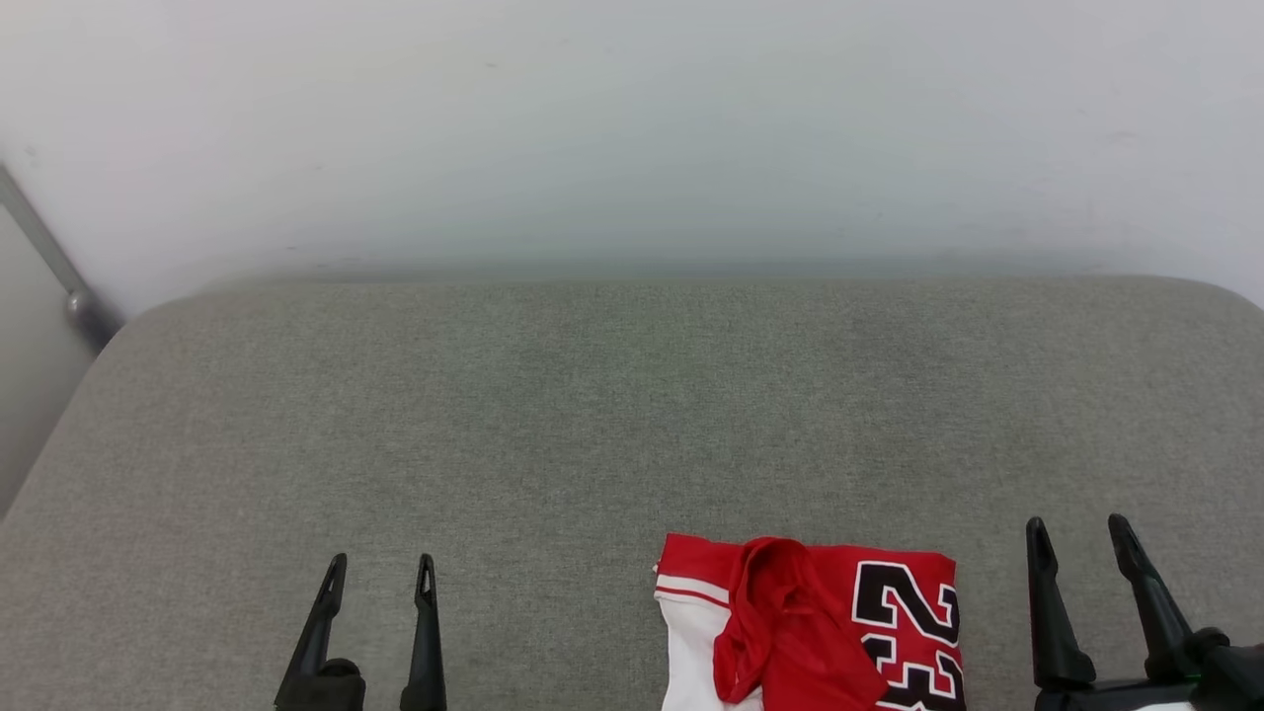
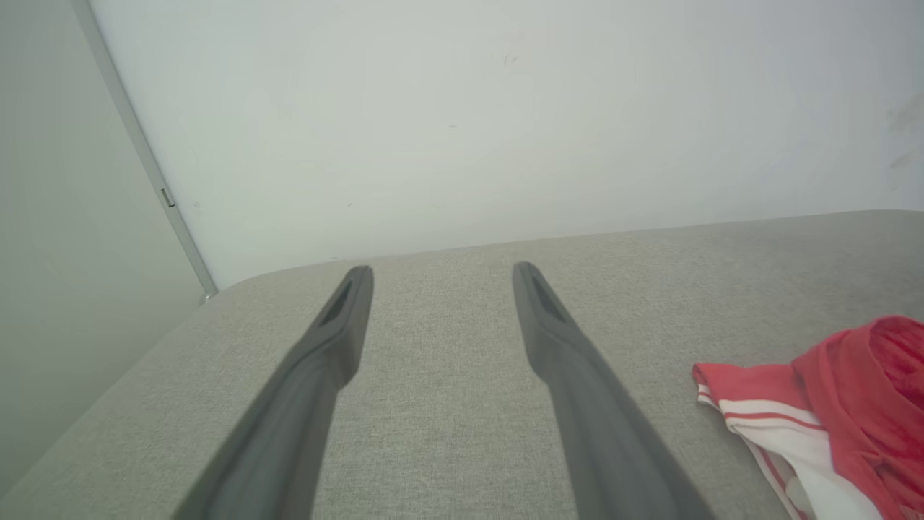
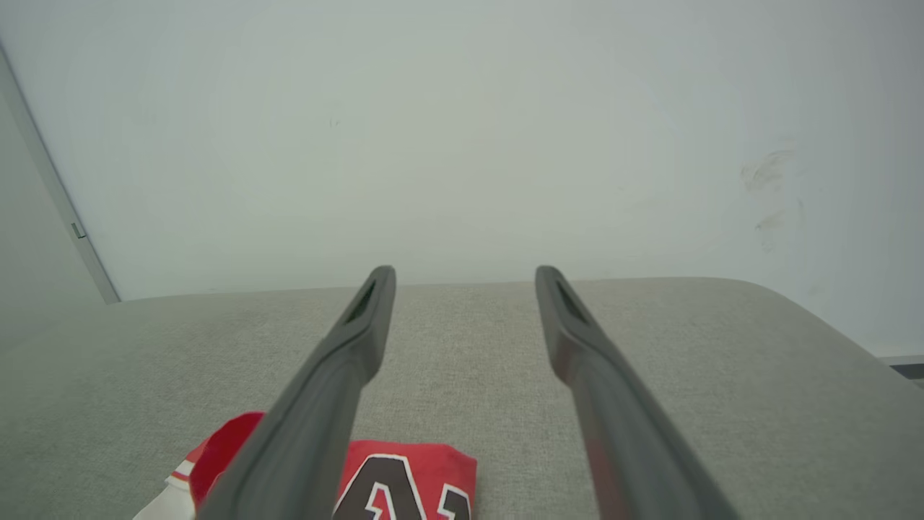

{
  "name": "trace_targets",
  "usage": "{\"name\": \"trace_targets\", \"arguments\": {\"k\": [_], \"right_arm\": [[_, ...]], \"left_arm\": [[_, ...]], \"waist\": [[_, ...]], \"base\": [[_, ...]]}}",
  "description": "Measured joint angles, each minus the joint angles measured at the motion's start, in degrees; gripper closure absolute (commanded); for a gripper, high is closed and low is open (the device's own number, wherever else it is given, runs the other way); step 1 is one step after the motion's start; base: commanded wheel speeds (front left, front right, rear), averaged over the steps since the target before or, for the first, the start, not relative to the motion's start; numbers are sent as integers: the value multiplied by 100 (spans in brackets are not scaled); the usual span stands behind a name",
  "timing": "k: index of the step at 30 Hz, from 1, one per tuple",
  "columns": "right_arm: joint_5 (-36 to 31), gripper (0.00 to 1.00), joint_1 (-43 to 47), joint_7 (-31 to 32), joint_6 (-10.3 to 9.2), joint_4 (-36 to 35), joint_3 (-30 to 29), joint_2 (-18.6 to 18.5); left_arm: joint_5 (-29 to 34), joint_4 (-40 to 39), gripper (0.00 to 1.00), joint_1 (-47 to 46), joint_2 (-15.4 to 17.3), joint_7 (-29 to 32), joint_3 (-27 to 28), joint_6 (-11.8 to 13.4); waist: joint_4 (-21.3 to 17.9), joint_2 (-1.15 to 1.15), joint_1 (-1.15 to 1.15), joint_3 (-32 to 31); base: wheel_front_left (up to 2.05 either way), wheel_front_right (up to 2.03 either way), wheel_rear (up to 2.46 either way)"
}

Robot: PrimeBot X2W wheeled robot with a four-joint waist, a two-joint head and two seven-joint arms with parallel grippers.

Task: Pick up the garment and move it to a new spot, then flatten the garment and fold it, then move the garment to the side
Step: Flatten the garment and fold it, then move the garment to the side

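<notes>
Lower left of the head view, the left gripper (image 1: pixel 382 563) hangs over a grey fabric cushion (image 1: pixel 592 415), its two dark fingers spread apart with nothing between them. To its right, at the bottom edge of the frame and cut off by it, lies the garment (image 1: pixel 820 632). It is a compact red bundle with a straight upper edge, a white sleeve with striped trim on its left side and the black numerals 23 on its right. A loose red flap is slumped across its middle. At lower right the right gripper (image 1: pixel 1076 523) stands just beside the bundle, fingers likewise parted and empty. A pale wall (image 1: pixel 632 118) closes the top of the frame, with a metal rail (image 1: pixel 49 257) at upper left.

Compact as it is, the bundle would suit a shirt waiting to be spread out as well as one already folded and set aside. Either way the likely hazard is the flap: fingers closing on that top layer alone could lift one ply and let the rest unroll or drag. Part of the cloth runs out of the bottom of the frame, so how close it sits to the cushion's near edge cannot be told. A tug toward the camera might pull it over.
</notes>
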Motion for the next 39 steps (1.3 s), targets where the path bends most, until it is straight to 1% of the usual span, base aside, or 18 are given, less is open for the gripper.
{"name": "trace_targets", "arguments": {"k": [9,13,16,19,21,23,26,29,34,37,39], "right_arm": [[-42,0,236,-1,0,-23,9,59],[-82,0,196,-1,0,-37,-35,66],[-127,0,-5,-1,0,-124,-87,57],[-120,0,-396,-1,0,-225,-111,-148],[-90,0,-716,-1,0,-254,-129,-375],[-41,0,-1047,141,0,-246,-124,-626],[36,0,-1434,836,0,-185,102,-1082],[493,0,-1688,2048,0,133,490,-1629],[1913,0,-1908,3935,0,411,1038,-2417],[2841,0,-1898,4952,0,526,1308,-2709],[3331,0,-1865,5468,0,591,1443,-2875]], "left_arm": [[-42,1,0,76,-66,0,74,-30],[-42,0,0,81,-82,0,114,-46],[-46,-5,0,84,-97,0,164,-47],[-49,-9,0,85,-115,0,178,-74],[-51,-9,0,84,-124,0,189,-80],[-51,-5,0,82,-133,0,192,-94],[-49,-1,0,75,-145,0,199,-97],[-49,10,0,69,-160,0,196,-125],[-49,20,0,39,-185,0,202,-145],[-48,23,0,-7,-208,0,198,-149],[-43,27,0,-25,-216,0,200,-169]], "waist": [[43,0,0,-23],[31,0,0,-17],[18,0,0,-2],[11,0,0,28],[6,0,0,51],[13,0,0,73],[33,0,0,105],[56,0,0,143],[91,0,0,203],[113,0,0,250],[132,0,0,290]], "base": [[0,0,0],[0,0,0],[0,0,0],[0,0,0],[0,0,0],[0,0,0],[0,0,0],[0,0,0],[0,0,0],[0,0,0],[0,0,0]]}}
